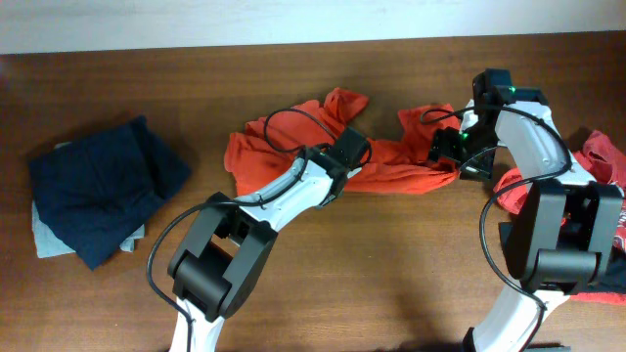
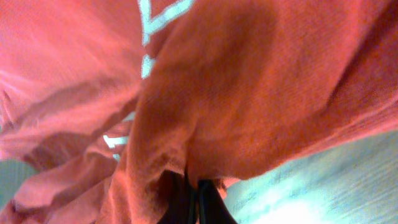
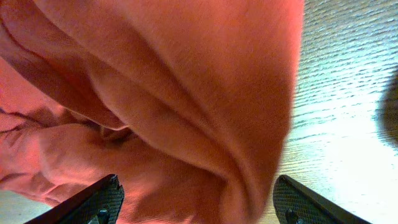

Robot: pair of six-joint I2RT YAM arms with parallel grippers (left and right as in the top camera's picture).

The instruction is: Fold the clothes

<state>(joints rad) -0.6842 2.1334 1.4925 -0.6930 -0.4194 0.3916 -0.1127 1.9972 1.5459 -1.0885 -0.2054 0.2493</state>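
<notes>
Overhead: crumpled orange-red T-shirt (image 1: pixel 401 176) on wooden table (image 1: pixel 98 303). Left gripper (image 2: pixel 198 190) clamped on it, right gripper (image 3: pixel 196 190) spread wide.

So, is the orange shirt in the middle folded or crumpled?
Crumpled, not folded: the orange-red T-shirt lies bunched in irregular ridges, with no flat, squared edges.

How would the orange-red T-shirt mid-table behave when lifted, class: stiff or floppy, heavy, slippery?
Probably floppy: the orange-red T-shirt lies crumpled in soft folds and would sag from the left claw pinching it. Likely light, being thin cloth. Unlikely to slip: its matte weave bunches inside the open right claw.
</notes>
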